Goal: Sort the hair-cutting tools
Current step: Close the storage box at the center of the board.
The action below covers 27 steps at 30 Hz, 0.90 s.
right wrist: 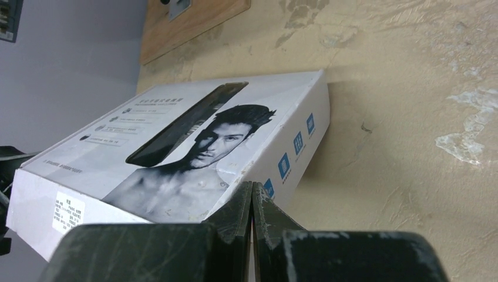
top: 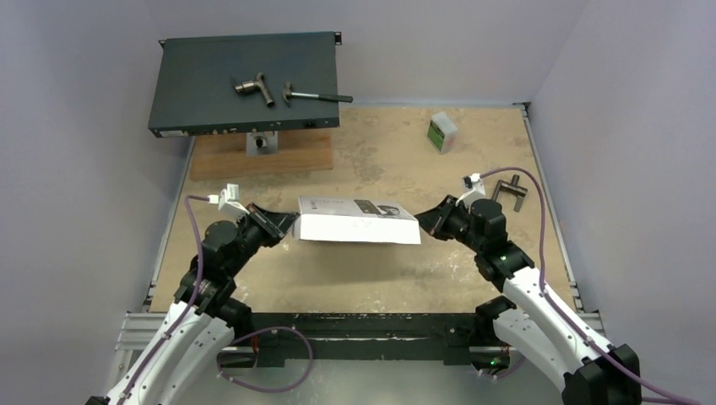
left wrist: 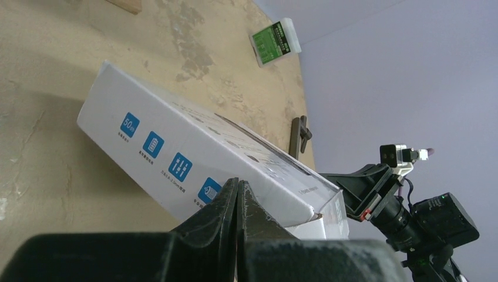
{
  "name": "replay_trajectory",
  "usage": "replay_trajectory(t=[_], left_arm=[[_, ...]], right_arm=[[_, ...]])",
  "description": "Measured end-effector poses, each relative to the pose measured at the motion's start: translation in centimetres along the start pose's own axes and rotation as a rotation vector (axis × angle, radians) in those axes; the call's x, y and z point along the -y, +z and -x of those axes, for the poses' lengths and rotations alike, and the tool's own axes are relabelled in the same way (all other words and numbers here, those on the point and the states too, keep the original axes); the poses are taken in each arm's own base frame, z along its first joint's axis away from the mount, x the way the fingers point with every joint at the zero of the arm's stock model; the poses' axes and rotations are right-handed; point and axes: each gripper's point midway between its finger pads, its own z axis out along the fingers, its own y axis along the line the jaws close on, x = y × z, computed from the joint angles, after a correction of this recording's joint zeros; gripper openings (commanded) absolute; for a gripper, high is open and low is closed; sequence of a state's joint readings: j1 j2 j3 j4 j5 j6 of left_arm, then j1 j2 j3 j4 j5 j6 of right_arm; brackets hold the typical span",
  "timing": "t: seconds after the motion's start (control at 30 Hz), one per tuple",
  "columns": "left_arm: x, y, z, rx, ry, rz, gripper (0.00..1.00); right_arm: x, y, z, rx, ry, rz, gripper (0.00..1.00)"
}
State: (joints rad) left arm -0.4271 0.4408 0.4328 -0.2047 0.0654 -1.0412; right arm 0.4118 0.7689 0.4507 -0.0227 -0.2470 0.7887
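So, honestly, we'd say the sorting hasn't started yet. None of the hair-cutting tools are out where we can see them. What we've got is a white cardboard box (top: 359,219) with a slim black clipper and a man's face printed on the lid, and our guess is the clipper and combs are inside it, but we can't see in.

The box sits mid-surface, tilted, with a shadow under it, so it looks raised off the tan mottled surface (top: 380,160). The left gripper (top: 289,222) and right gripper (top: 424,221) both have their fingers pinched fully together with nothing between them, tips pressing on opposite ends of the box. One end flap looks slightly ajar from the left wrist view.

What's left: pretty much everything, as we see it. Open it, get the pieces out, sort them.

Around it:
- a dark flat metal case (top: 211,84) on a wooden board (top: 262,156), carrying a grey pipe fitting (top: 253,87) and a grey hammer (top: 317,97)
- a small white-and-green container (top: 442,132)
- a dark T-shaped metal handle (top: 509,190) just behind the right arm, the only thing that could get bumped
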Motion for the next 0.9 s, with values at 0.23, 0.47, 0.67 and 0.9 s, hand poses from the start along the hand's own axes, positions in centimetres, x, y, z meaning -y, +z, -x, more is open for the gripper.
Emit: replay_trajectory(t=[0.23, 0.47, 0.67, 0.9], left_arm=[[0.1, 0.3, -0.2, -0.011, -0.013, 0.009, 0.00], [-1.3, 0.7, -1.1, -0.047, -0.013, 0.074, 0.00], [-2.7, 0.9, -1.9, -0.061, -0.015, 0.105, 0.00], [-2.6, 0.8, -2.1, -0.051, -0.010, 0.080, 0.04]], right_arm=[[-0.9, -0.4, 1.9, 0.043, 0.012, -0.029, 0.00], [-0.9, 0.0, 2.8, 0.055, 0.024, -0.061, 0.00], [-0.7, 0.3, 2.7, 0.052, 0.027, -0.065, 0.00], [-0.5, -0.7, 2.1, 0.072, 0.014, -0.041, 0.10]])
